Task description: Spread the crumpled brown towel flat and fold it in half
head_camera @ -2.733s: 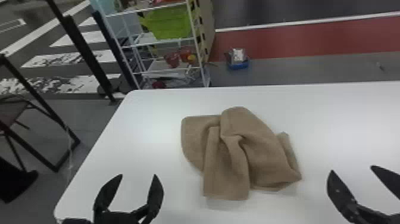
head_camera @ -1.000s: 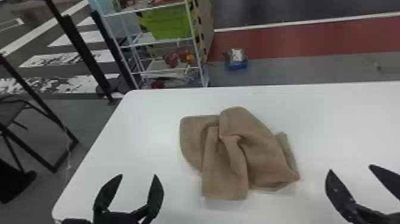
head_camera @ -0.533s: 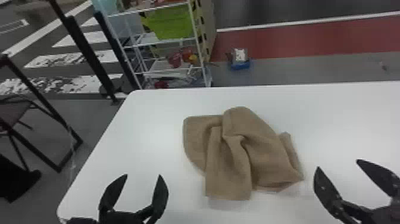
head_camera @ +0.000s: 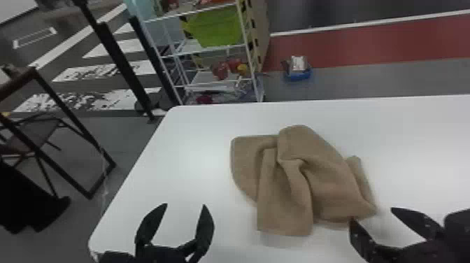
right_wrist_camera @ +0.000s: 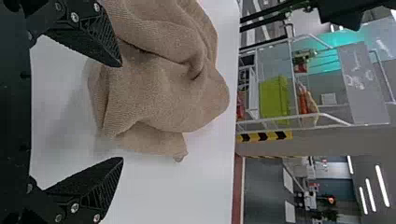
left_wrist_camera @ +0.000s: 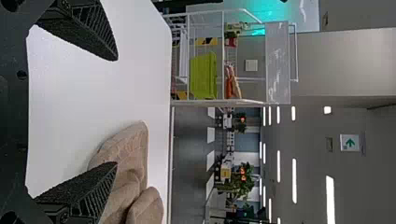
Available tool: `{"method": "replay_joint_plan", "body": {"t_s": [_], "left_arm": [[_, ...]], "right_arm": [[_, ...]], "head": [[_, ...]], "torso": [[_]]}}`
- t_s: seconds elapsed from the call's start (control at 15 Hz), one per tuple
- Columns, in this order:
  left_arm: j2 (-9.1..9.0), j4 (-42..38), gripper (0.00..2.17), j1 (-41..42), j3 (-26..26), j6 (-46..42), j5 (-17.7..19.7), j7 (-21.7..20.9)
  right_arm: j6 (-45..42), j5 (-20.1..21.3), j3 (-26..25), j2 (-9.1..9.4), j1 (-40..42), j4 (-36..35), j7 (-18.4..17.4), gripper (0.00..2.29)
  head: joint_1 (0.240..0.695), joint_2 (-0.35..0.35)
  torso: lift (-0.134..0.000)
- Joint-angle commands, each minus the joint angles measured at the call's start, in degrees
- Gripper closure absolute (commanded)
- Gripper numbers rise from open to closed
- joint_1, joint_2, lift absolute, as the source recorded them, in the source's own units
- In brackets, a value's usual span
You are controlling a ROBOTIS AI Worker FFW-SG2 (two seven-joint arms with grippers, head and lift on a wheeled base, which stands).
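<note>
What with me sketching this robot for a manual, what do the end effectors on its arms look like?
The left end effector and right end effector look alike: black, each with two fingers tapering to points. The wrist views show ribbing along the fingers, which join dark housings. Round silver screws stand out near the right one's finger bases.

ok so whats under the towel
The brown towel lies crumpled on the white table, and bare tabletop shows around its edges. Whatever might be beneath its folds is covered, so I can't tell if anything is under there.
</note>
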Motion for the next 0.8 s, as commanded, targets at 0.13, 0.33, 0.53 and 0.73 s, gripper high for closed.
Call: {"method": "replay_joint_plan", "body": {"t_s": [0.13, 0.33, 0.53, 0.73], "left_arm": [[-0.15, -0.25, 0.08, 0.09, 0.0, 0.0, -0.09, 0.0], [-0.15, -0.25, 0.08, 0.18, 0.0, 0.0, -0.09, 0.0], [-0.15, -0.25, 0.08, 0.26, 0.0, 0.0, -0.09, 0.0], [-0.15, -0.16, 0.08, 0.53, 0.0, 0.0, -0.09, 0.0]], "right_arm": [[6.24, 2.7, 1.94, -0.21, -3.13, 0.47, 0.46, 0.19], [9.05, 4.02, 3.08, -0.21, -5.94, 2.32, 0.2, 0.19], [9.58, 4.55, 4.14, -0.13, -7.7, 3.37, -0.15, 0.22], [12.74, 6.92, 5.28, 0.05, -9.1, 3.9, -0.15, 0.57]], "head": [[0.695, 0.35], [0.695, 0.35], [0.695, 0.35], [0.695, 0.35]], "torso": [[-0.134], [-0.134], [-0.134], [-0.134]]}}
